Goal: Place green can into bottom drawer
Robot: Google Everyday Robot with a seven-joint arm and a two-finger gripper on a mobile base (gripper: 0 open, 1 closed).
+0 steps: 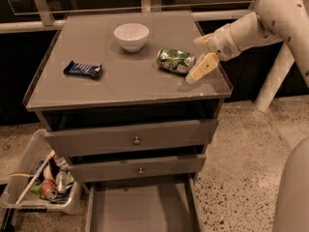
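The green can lies on its side on the cabinet top, right of centre, its dented body shiny green and silver. My gripper hovers just right of the can near the top's right edge. It is open and empty, with one cream finger toward the front and the other toward the back. The bottom drawer is pulled out at the foot of the cabinet, and its grey floor is bare.
A white bowl stands at the back of the top. A dark blue snack wrapper lies at its left. Two knobbed drawers sit slightly open above the bottom one. A clear bin of cans stands on the floor at left.
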